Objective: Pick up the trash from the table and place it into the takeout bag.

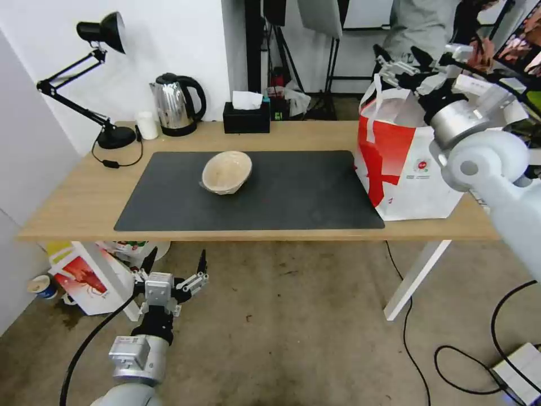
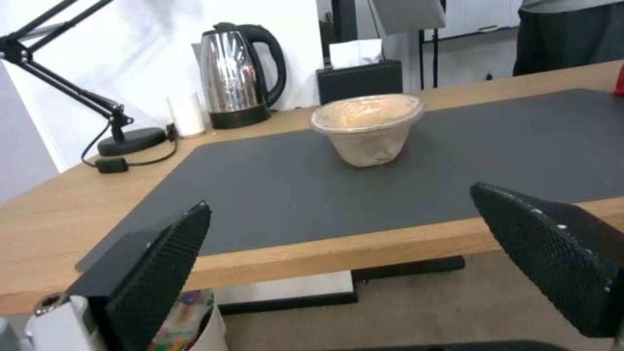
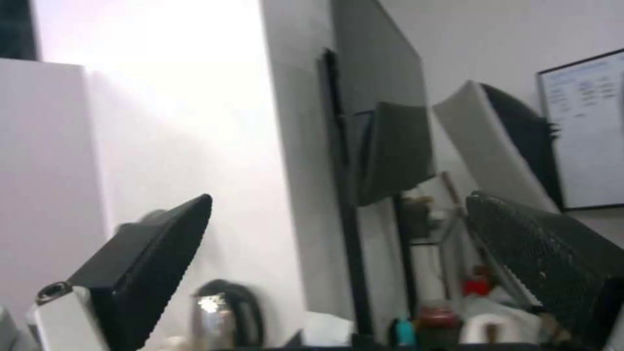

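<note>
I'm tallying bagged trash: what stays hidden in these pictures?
- Takeout bag contents: head view, its walls and the right tool above the mouth block them.
- Bag's far right side: head view, the right arm covers it.
- Pulp bowl contents: left wrist view, too shallow an angle.

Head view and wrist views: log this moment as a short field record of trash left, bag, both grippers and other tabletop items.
trash on mat: one beige pulp bowl, upright on the dark grey mat
takeout bag: at the table's right end, upright
left gripper: low, in front of the table edge, fingers open, holding nothing
right gripper: raised above the bag's mouth, fingers open, holding nothing
other items: desk lamp, kettle, tissue box
</note>
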### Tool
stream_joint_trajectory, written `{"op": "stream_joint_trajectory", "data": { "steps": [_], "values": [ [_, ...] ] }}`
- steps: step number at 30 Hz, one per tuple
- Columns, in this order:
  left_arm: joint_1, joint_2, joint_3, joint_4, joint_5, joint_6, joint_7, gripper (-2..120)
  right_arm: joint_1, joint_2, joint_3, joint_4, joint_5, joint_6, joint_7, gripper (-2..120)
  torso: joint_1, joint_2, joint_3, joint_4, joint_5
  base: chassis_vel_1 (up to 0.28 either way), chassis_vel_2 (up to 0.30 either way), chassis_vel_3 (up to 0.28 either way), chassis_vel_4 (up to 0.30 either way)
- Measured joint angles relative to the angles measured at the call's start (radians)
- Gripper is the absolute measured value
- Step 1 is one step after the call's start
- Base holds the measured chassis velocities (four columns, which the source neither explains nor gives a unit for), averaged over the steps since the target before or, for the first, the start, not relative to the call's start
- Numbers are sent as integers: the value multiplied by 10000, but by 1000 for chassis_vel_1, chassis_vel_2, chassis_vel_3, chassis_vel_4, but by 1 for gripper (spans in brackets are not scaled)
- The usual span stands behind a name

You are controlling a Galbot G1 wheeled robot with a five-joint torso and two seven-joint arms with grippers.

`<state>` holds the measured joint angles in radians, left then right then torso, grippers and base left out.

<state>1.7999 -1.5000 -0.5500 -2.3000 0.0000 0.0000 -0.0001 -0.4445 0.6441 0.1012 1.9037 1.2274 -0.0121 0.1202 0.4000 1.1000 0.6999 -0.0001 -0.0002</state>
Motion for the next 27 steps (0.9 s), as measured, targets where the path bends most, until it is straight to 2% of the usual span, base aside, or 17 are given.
{"op": "stream_joint_trajectory", "data": {
  "steps": [7, 12, 23, 27],
  "values": [
    [0, 0, 0, 0, 0, 0, 0, 100, -734, -43, 417, 1120, -139, -1, 333, 100, 0, 0, -1, 1, 2, 0, 0, 0, 0],
    [0, 0, 0, 0, 0, 0, 0, 100, -1847, -27, 1046, 2202, -750, 15, 513, 100, 0, 1, -1, 1, 1, 0, 0, 0, 0],
    [1, 0, 0, 0, 0, 0, 0, 100, -3551, 4, 1801, 3113, -1645, 248, 633, 100, -1, 1, 0, 0, 2, 0, 0, 0, 0],
    [0, 0, 0, 0, 0, 0, 0, 100, -4350, 309, 2079, 3508, -2365, 353, 1012, 100, 0, 0, 0, 1, 2, 0, 0, 0, 0]
  ]
}}
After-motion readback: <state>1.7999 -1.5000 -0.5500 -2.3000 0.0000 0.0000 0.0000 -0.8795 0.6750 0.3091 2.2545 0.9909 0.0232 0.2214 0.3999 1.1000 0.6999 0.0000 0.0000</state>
